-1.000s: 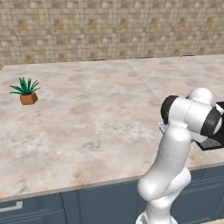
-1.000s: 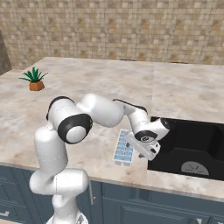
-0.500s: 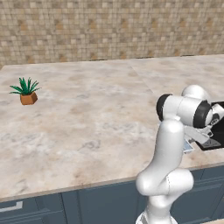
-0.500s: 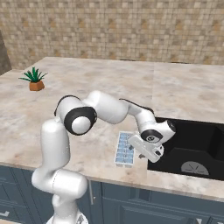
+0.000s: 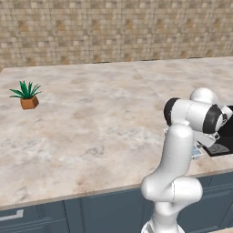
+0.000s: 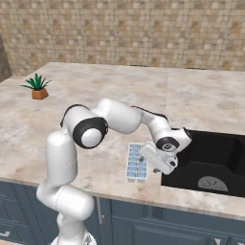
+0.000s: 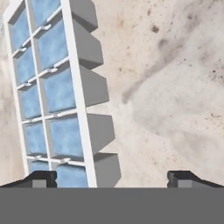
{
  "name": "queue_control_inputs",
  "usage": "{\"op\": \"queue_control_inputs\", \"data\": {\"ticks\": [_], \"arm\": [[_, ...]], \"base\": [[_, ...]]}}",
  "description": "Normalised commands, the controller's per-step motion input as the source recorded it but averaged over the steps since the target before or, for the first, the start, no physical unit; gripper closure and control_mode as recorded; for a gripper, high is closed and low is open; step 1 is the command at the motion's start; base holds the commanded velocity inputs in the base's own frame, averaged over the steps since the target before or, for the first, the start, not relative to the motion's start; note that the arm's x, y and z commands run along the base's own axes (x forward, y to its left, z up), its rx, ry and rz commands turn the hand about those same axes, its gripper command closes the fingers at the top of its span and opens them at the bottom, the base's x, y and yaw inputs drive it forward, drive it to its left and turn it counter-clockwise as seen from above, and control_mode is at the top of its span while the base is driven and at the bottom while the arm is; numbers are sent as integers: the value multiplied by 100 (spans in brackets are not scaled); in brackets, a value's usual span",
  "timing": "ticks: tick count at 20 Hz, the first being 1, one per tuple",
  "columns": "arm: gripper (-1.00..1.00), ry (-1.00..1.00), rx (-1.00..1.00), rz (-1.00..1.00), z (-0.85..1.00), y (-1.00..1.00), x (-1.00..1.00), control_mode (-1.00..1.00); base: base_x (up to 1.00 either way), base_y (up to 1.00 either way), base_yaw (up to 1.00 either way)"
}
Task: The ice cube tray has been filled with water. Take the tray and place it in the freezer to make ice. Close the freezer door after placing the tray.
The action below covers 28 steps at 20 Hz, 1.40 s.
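Arm rises from base, elbow bent, forearm reaching forward and down to the right. Wrist pitched down, gripper [image 6: 158,168] low, pointing at the surface below. Fingertips [image 7: 40,177] spread wide apart in hand view, jaws parted, nothing between them.

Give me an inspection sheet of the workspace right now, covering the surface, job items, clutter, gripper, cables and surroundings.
Surface: beige marble counter, bare across most of its width.
Job's things: small white ice cube tray lying flat near the counter's front edge, just left of the black sink; pale blue water in its cells.
Clutter: small potted green plant far back left.
Grippers: two-finger gripper low over the tray's right edge, jaws open and spread, nothing held.
Cables: nothing seen.
Surroundings: tan tiled wall behind; dark blue cabinets below.
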Motion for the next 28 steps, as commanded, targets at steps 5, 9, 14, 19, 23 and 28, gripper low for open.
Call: {"op": "queue_control_inputs", "data": {"ticks": [5,9,14,19,23,28], "arm": [[-100,0,-3,11,-22,53,0,-100],[-100,0,-3,12,-26,55,0,-100],[100,0,-3,13,-26,52,0,-100],[100,1,-2,5,-16,31,1,-100],[100,0,0,0,0,0,-1,-100],[100,0,0,5,42,2,-5,-100]], "base": [[0,0,0],[0,0,0],[0,0,0],[0,0,0],[0,0,0],[0,0,0]]}}
